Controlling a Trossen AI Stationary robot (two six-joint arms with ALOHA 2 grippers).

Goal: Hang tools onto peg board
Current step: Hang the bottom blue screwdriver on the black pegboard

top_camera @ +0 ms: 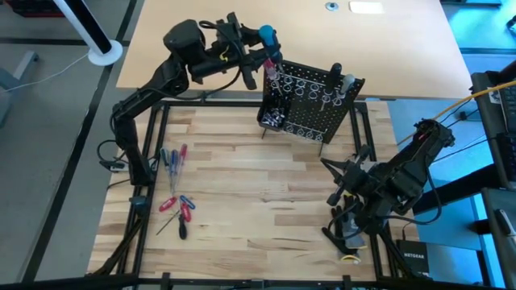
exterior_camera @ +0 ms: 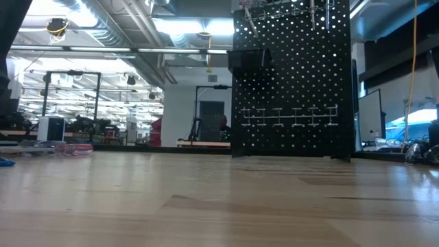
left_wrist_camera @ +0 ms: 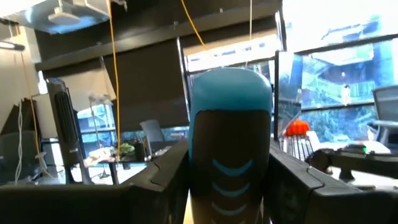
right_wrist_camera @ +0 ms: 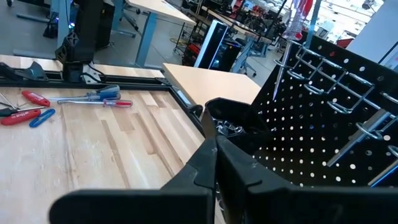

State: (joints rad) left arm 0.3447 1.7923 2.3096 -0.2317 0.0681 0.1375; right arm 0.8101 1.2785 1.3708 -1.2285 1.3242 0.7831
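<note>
The left gripper (top_camera: 270,50) clamps a black-handled screwdriver (left_wrist_camera: 230,149) above the peg board (top_camera: 310,101); its tip is hidden. The right gripper (right_wrist_camera: 214,163) rests closed, empty.

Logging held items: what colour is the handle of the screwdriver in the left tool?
Black with a light blue cap, clearest in the left wrist view: screwdriver in left tool.

left tool (top_camera: 256,50): raised, clamped on load | right tool (top_camera: 348,219): raised, closed, idle
</note>
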